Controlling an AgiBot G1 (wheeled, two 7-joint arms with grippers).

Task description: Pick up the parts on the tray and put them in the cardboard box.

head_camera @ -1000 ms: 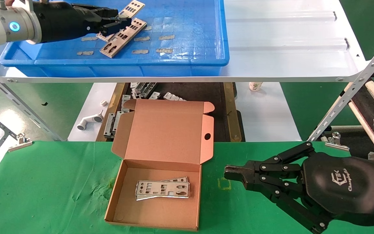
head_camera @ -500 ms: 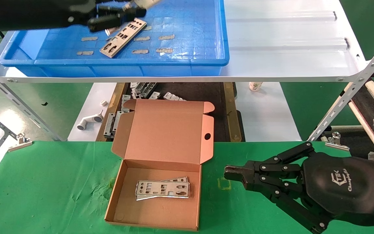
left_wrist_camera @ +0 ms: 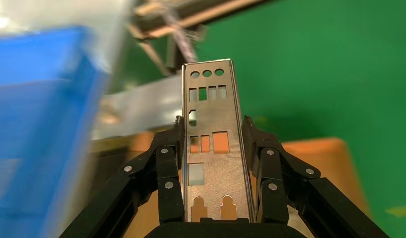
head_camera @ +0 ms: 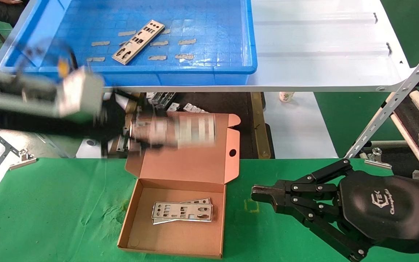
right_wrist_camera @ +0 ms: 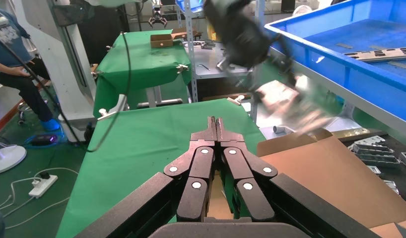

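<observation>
While left end effector clamps a part over green cloth, right end effector rests closed

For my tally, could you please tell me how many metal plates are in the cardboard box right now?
2 in the cardboard box: a top plate lying flat, and a second plate mostly hidden beneath it. More could be hidden underneath. The left pincer carries another plate.
</observation>
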